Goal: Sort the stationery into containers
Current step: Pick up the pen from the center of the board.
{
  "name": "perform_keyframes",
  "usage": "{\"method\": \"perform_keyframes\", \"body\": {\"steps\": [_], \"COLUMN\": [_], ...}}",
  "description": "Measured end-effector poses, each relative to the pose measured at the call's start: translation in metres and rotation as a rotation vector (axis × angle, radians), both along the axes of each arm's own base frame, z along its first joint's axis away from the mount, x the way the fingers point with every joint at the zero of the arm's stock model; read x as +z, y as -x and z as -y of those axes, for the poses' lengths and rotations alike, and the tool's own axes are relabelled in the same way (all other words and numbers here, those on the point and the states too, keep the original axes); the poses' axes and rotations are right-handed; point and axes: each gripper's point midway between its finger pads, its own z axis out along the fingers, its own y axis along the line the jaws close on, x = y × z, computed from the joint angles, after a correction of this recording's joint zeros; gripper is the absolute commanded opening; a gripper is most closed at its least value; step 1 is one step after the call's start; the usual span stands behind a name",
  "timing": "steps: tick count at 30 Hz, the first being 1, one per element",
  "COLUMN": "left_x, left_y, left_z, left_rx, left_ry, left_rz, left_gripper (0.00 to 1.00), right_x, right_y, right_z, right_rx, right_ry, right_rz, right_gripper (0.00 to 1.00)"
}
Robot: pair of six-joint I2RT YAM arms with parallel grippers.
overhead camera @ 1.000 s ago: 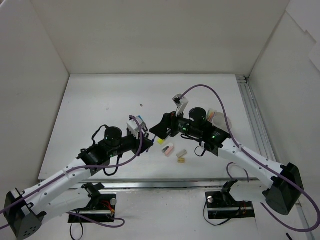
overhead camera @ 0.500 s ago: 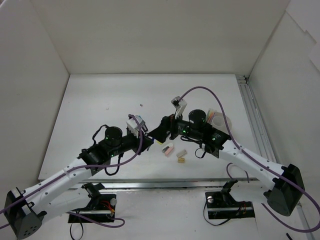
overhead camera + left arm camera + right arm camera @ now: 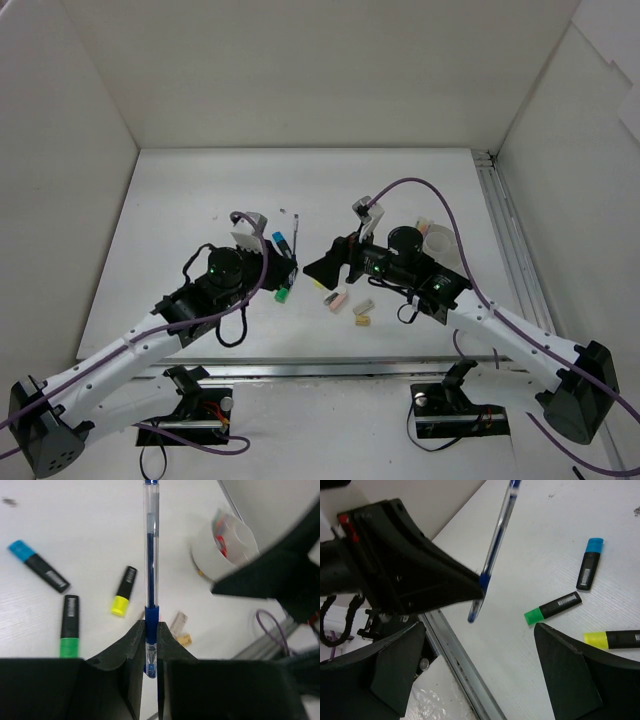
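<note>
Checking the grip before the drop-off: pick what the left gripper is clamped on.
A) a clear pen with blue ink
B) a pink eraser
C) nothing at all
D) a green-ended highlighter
A: in the left wrist view the left gripper is shut on the blue pen, which sticks out straight between its fingers, while the green-ended highlighter lies loose on the table.

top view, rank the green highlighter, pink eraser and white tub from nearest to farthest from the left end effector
1. green highlighter, just on the near side of the left end effector, which grips the blue pen
2. pink eraser, off to its right, toward the middle
3. white tub, far over on the right side
</note>
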Motion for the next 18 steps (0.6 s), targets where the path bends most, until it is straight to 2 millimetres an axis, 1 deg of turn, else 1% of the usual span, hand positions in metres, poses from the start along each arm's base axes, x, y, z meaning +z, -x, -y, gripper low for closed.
{"method": "perform_keyframes", "body": {"steps": [5, 8, 10, 13, 16, 18], "left_x": [0.008, 0.006, 0.002, -0.007, -0.009, -0.007], "left_y": [-0.034, -0.042, -0.044, -0.046, -0.048, -0.049], "left_z": [-0.034, -0.045, -0.046, -0.048, -0.046, -0.045], "left_rx": [0.338, 0.455, 0.501, 0.554, 0.575, 0.58], "left_ry": [0.113, 0.182, 0.214, 0.232, 0.238, 0.251], "left_rz": [-0.145, -0.203, -0.242, -0.297, -0.323, -0.332], "left_gripper": [0.0, 0.0, 0.0, 0.0, 0.0, 0.0], "right_x": [-0.006, -0.009, -0.015, -0.025, -0.031, -0.033], "right_y": [0.005, 0.007, 0.009, 0.008, 0.001, -0.002], "right_z": [-0.002, -0.007, -0.014, -0.03, -0.044, -0.051], "right_rx": [0.032, 0.063, 0.092, 0.138, 0.164, 0.176], "right_ry": [0.003, 0.006, 0.02, 0.043, 0.059, 0.064], "right_rz": [0.001, 0.01, -0.001, -0.02, -0.029, -0.029], "right_gripper": [0.88, 0.87, 0.87, 0.85, 0.83, 0.8]}}
